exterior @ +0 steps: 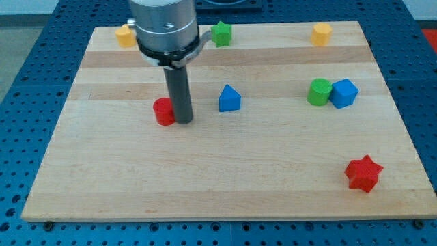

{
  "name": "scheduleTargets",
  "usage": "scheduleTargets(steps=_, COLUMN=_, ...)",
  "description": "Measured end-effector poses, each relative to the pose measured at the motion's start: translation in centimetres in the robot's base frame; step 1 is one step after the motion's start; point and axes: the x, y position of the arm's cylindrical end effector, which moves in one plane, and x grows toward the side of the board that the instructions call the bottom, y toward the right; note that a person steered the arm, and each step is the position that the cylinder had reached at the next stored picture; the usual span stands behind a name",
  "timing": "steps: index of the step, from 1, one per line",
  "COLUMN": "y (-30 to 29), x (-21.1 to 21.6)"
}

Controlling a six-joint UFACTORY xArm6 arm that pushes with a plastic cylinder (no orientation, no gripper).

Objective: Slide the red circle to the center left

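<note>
The red circle [163, 111] lies on the wooden board [225, 171], left of the board's middle. My tip [184, 121] stands on the board right against the red circle's right side, touching it or nearly so. The rod rises from there to the arm's grey body at the view's top. The rod hides the circle's right edge.
A blue triangular block [229, 99] lies right of my tip. A green circle [319, 92] touches a blue block [344, 93] at the right. A red star [363, 173] is at the bottom right. A green star [221, 33] and two yellow blocks [125, 35] [321, 33] line the top edge.
</note>
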Motion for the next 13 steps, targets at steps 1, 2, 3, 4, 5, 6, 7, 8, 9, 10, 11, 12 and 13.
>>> scheduleTargets(steps=1, y=-2.0, x=0.0)
scheduleTargets(steps=2, y=-3.7, x=0.0)
scheduleTargets(steps=3, y=-5.5, x=0.0)
scheduleTargets(steps=4, y=-6.4, x=-0.4)
scheduleTargets(steps=5, y=-6.4, x=-2.5)
scheduleTargets(steps=6, y=-6.4, x=-3.1)
scheduleTargets(steps=7, y=-6.4, x=-3.6)
scheduleTargets(steps=8, y=-6.4, x=-4.9)
scheduleTargets(steps=9, y=-6.4, x=-4.9)
scheduleTargets(steps=10, y=-6.6, x=-4.9)
scheduleTargets(steps=11, y=-7.7, x=-4.9)
scheduleTargets(steps=12, y=-9.0, x=-4.9)
scheduleTargets(steps=13, y=-10.0, x=-4.9)
